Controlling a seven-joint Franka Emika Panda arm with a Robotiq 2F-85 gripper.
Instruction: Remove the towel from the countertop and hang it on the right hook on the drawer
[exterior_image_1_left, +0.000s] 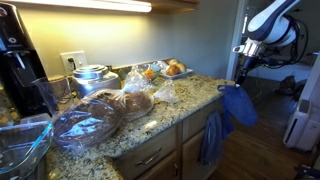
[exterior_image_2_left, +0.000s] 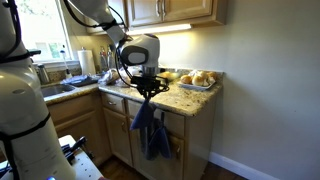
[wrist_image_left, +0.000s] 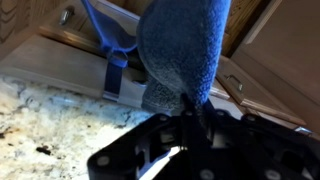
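Observation:
My gripper (exterior_image_1_left: 240, 78) is shut on the deep royal-blue towel (exterior_image_1_left: 239, 106), which hangs down from the jaws in the air just past the end of the granite countertop (exterior_image_1_left: 190, 100). In an exterior view the gripper (exterior_image_2_left: 148, 88) holds the towel (exterior_image_2_left: 142, 116) in front of the cabinet, below the countertop's edge (exterior_image_2_left: 185, 102). In the wrist view the towel (wrist_image_left: 186, 45) bunches out from between the fingers (wrist_image_left: 186, 122), with the countertop (wrist_image_left: 50, 120) on the left. I cannot make out the hooks themselves.
A paler slate-blue towel (exterior_image_1_left: 211, 136) hangs on the cabinet front beside the held one, also in an exterior view (exterior_image_2_left: 158, 140) and the wrist view (wrist_image_left: 115, 50). The counter holds bagged bread (exterior_image_1_left: 128, 103), a tray of pastries (exterior_image_1_left: 170, 69), a plastic bin (exterior_image_1_left: 22, 140) and a round lidded cooker (exterior_image_1_left: 92, 76).

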